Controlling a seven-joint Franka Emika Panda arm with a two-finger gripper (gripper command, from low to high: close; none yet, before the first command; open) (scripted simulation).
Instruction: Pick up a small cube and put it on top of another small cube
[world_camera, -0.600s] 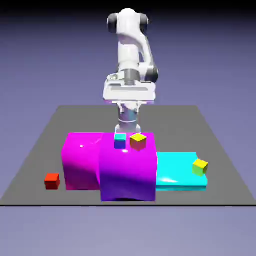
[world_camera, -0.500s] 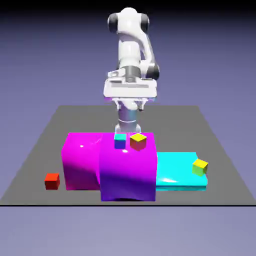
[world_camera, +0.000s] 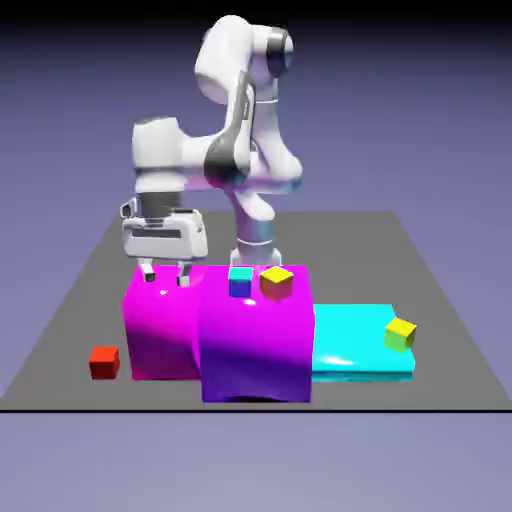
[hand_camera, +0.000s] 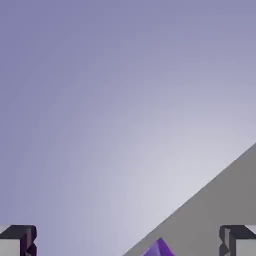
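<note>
Gripper spread wide and empty above the magenta block.

Small red cube (world_camera: 104, 361) lies on the desk (world_camera: 60, 330), below the gripper (world_camera: 165, 277) and toward the exterior view's left. Gripper hangs over the magenta block (world_camera: 160, 320), fingers apart, grasping nothing. Right of it, on the purple block (world_camera: 255, 340): a cyan-topped cube (world_camera: 240, 281), then a yellow-topped red cube (world_camera: 276, 283). Farthest right, the yellow-topped green cube (world_camera: 400, 333) sits on the cyan slab (world_camera: 350, 345).

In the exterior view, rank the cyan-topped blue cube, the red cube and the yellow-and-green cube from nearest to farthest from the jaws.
Gripper over the magenta block.
1. Cyan-topped blue cube, on the purple block.
2. Red cube, on the table, lower left.
3. Yellow-and-green cube, far right on the cyan slab.
</note>
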